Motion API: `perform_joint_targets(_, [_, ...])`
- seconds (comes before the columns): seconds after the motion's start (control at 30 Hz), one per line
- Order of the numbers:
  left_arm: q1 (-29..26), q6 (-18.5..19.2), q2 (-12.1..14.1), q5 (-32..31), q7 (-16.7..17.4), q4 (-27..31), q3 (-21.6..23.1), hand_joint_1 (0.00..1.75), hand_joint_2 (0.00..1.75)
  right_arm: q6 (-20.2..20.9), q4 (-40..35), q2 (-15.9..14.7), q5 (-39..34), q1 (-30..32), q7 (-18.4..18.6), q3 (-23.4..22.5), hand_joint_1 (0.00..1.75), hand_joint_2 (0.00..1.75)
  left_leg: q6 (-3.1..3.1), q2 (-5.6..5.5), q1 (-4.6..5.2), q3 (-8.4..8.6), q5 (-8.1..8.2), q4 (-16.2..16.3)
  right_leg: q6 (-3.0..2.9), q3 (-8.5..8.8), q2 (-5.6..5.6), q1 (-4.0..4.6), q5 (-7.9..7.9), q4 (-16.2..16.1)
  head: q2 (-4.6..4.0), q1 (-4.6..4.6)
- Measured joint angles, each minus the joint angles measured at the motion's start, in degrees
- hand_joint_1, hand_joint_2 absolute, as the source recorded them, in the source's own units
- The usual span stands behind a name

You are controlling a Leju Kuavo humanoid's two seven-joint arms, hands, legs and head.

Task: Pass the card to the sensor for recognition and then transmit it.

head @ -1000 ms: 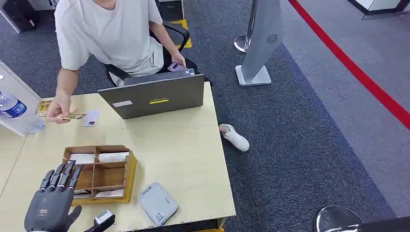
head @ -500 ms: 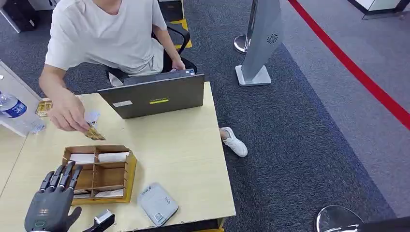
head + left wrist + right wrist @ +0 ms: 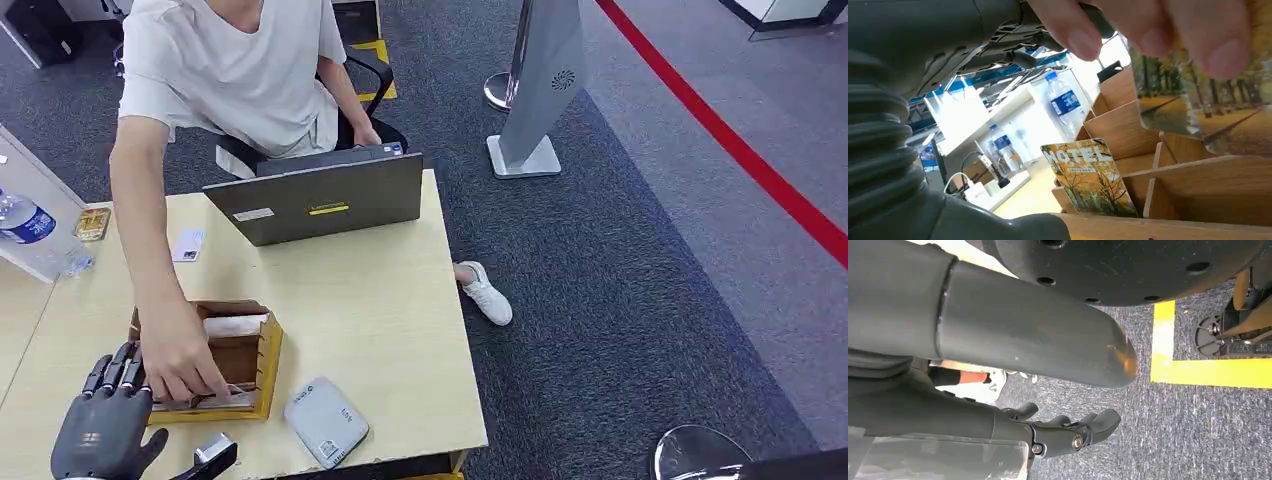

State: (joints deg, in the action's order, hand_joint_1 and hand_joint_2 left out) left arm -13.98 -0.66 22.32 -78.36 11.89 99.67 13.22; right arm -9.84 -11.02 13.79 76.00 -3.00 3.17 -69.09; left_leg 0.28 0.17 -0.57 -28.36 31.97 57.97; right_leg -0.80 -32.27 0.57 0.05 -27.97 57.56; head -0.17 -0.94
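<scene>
My left hand [image 3: 105, 425] hovers at the table's near left corner with its fingers spread, holding nothing, just beside the wooden card organizer [image 3: 267, 362]. A person's hand [image 3: 180, 365] reaches into the organizer's near compartments. In the left wrist view that person's fingers [image 3: 1220, 35] pinch a card with an autumn tree picture [image 3: 1193, 112] above the organizer [image 3: 1128, 132]. A hotel card [image 3: 1090, 177] stands upright in one slot. The grey card sensor [image 3: 326, 422] lies flat to the right of the organizer. My right hand [image 3: 1068, 432] hangs over the carpet with nothing in it.
An open laptop [image 3: 320, 200] stands at the table's far edge in front of the seated person. A water bottle [image 3: 25, 222], a gold card stack [image 3: 92, 223] and a loose white card [image 3: 188, 244] lie at the far left. A grey sign stand [image 3: 540, 90] is on the carpet.
The person's hand carried a card from the table's far left down into the organizer next to my left hand. My left hand has barely moved.
</scene>
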Motion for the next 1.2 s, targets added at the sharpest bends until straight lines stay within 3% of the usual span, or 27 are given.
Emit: perform_joint_targets(1.2, [-0.1, 1.9, -0.7, 1.4, 0.7, -2.8, -1.8, 0.00, 1.75, 0.5, 0.0, 0.0, 0.6, 0.0, -0.1, 0.0, 0.00, 0.00, 0.00, 0.00, 0.00, 0.00, 0.00, 0.0, 0.00, 0.00, 0.00, 0.00, 0.00, 0.0, 0.00, 0.00])
